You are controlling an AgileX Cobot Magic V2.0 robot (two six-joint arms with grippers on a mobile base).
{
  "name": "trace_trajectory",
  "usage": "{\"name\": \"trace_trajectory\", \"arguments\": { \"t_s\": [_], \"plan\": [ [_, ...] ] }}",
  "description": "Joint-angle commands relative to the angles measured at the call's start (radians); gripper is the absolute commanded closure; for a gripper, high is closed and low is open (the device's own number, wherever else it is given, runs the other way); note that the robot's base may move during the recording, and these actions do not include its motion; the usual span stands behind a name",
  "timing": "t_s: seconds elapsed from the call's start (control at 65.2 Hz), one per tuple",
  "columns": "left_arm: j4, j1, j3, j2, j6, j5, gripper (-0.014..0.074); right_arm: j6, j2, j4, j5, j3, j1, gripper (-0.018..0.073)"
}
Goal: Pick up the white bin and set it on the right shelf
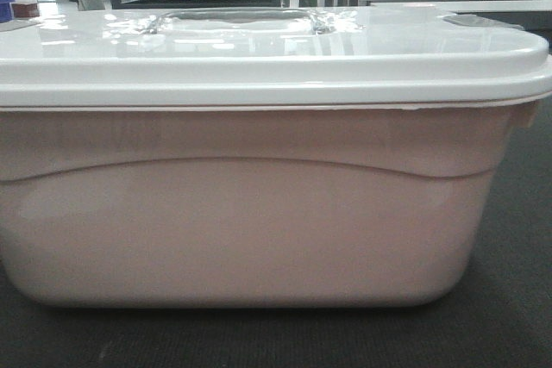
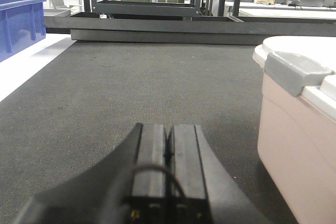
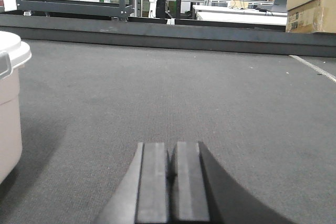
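The white bin (image 1: pixel 259 230), a large pinkish-white tub with a curved side ridge and a glossy white lid, fills the front view and sits on dark grey carpet. In the left wrist view its end with a grey latch (image 2: pixel 296 129) stands to the right of my left gripper (image 2: pixel 169 129), which is shut and empty just above the carpet. In the right wrist view the bin's other end (image 3: pixel 9 103) is at the far left, apart from my right gripper (image 3: pixel 172 148), which is shut and empty. The right shelf is out of view.
A low black frame (image 2: pixel 157 27) runs across the back of the carpet. A blue plastic bin (image 2: pixel 18 24) stands on a white surface at the left. Cardboard boxes (image 3: pixel 310 1) are at the back right. White tables and racks stand in the background.
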Motion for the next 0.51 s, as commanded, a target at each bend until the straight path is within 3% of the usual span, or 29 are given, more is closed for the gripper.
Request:
{"name": "trace_trajectory", "arguments": {
  "t_s": [0.0,0.491],
  "plan": [
    [0.001,-0.002,0.000,-0.009,-0.003,-0.084,0.0715,-0.002,-0.017,-0.010,-0.088,-0.001,-0.005,0.0504],
    [0.001,-0.002,0.000,-0.009,-0.003,-0.084,0.0715,-0.002,-0.017,-0.010,-0.088,-0.001,-0.005,0.0504]
  ]
}}
